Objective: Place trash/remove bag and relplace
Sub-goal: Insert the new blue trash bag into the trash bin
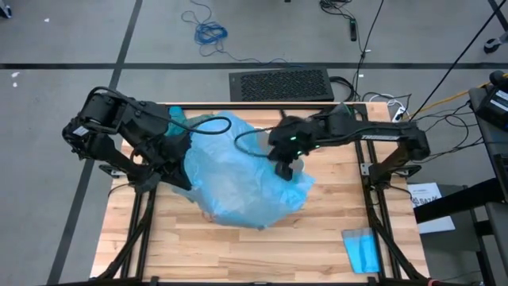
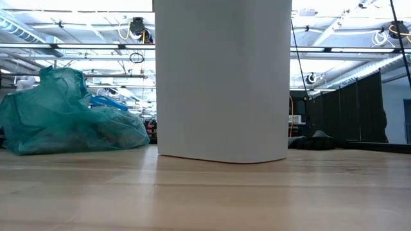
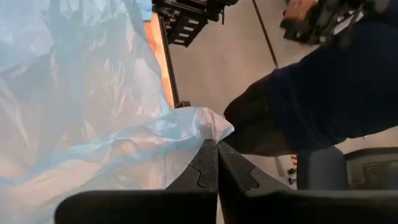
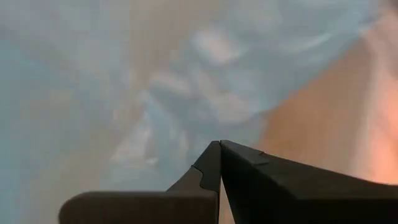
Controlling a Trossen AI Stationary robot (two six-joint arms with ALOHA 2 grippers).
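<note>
My left gripper (image 3: 217,144) is pinched tight on the edge of the pale blue bag (image 1: 238,179) draped over the white bin (image 2: 221,80); my right gripper (image 1: 286,170) is also closed, on the bag's opposite side; the teal bag (image 2: 64,119) lies beside the bin.
</note>
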